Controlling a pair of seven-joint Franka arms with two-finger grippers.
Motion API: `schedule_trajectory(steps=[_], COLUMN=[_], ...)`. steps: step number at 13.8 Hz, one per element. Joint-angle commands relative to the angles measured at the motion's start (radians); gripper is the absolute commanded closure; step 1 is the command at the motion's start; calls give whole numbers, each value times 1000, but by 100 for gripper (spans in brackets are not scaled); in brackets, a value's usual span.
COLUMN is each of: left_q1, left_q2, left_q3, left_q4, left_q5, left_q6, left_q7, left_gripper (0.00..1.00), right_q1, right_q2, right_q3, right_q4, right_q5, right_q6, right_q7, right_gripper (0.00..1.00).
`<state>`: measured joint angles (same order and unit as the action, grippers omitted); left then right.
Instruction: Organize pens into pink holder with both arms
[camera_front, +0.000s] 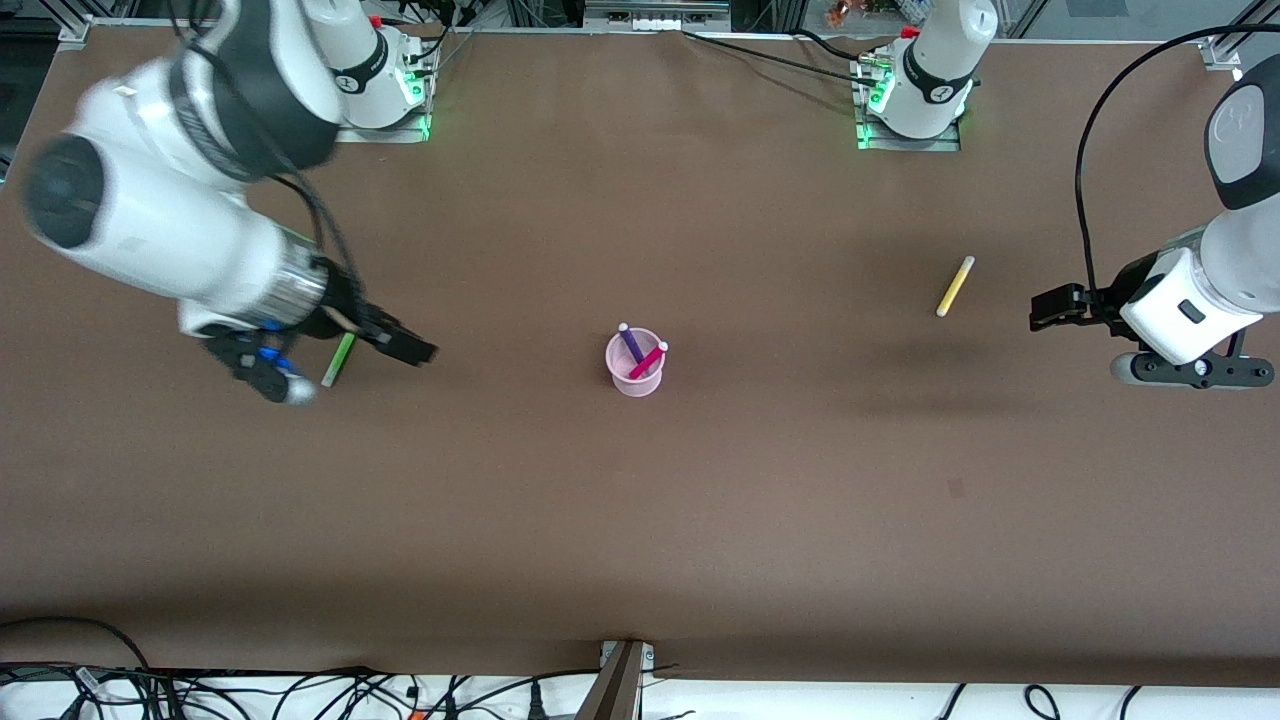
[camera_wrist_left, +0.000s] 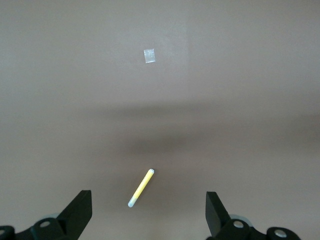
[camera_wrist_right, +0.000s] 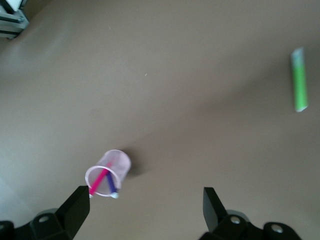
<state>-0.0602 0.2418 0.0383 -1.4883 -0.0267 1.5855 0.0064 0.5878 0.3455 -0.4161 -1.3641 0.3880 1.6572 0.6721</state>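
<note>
The right gripper (camera_front: 405, 346) is hovering over the brown table (camera_front: 640, 500) toward the right arm's end, its jaws standing wide apart and holding nothing, as the right wrist view (camera_wrist_right: 142, 212) confirms. A light green pen (camera_front: 339, 359) is lying flat on the table just beside that gripper, partly under the arm. The pink holder (camera_front: 635, 372) is standing upright near the table's middle, well away from every edge, with a purple pen (camera_front: 630, 343) and a magenta-pink pen (camera_front: 648, 361) leaning crossed inside it. A yellow pen (camera_front: 955, 286) is lying flat toward the left arm's end, farther from the front camera than the holder. The left gripper (camera_front: 1050, 308) is hanging near the yellow pen, jaws spread wide and empty.
</note>
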Motion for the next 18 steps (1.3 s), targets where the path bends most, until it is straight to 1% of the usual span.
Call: schedule_trajectory(steps=[1,3,4,5,6,8,10,11,13,14,15,17,18], left_q1=[-7,-12,-13,-15,-17,-15,-13,-13,-13,-13,-13,-13,-13], left_q2=[-24,-16,-10,-9,-9,-10,-10,-10,-10,-10,-10,-10,-10], left_q3=[6,5,6,6,6,5,5,5,5,5,6,6,6], left_q4=[-24,-14,-9,-9,-9,-10,-10,-10,-10,-10,-10,-12,-12], left_q5=[-12,-12,-12,-10,-9,-9,-9,-9,-9,-9,-9,-9,-9], left_q6=[13,18,24,31,33,30,28,28,27,27,27,27,27], left_q7=[7,7,7,7,7,23,27,27,27,27,27,27,27], left_gripper=[0,0,0,0,0,0,0,0,0,0,0,0,0], right_q1=[7,7,9,9,7,9,7,9,4,-23,-81,-283,-357], right_q2=[-68,-89,-94,-111,-117,-120,-148,-155,-161,-180,-197,-229,-235], right_q3=[-91,-151,-174,-182,-187,-219,-230,-231,-207,-181,-109,122,199], right_q4=[-27,-29,-29,-30,-33,-59,-82,-85,-92,-113,-125,-125,-125], right_q5=[-14,-21,-58,-110,-136,-141,-152,-181,-225,-233,-263,-329,-343], right_q6=[-71,-115,-137,-146,-148,-140,-123,-120,-131,-128,-125,-120,-120], right_q7=[-196,-338,-414,-472,-508,-551,-577,-598,-598,-600,-600,-598,-598], right_gripper=[0,0,0,0,0,0,0,0,0,0,0,0,0])
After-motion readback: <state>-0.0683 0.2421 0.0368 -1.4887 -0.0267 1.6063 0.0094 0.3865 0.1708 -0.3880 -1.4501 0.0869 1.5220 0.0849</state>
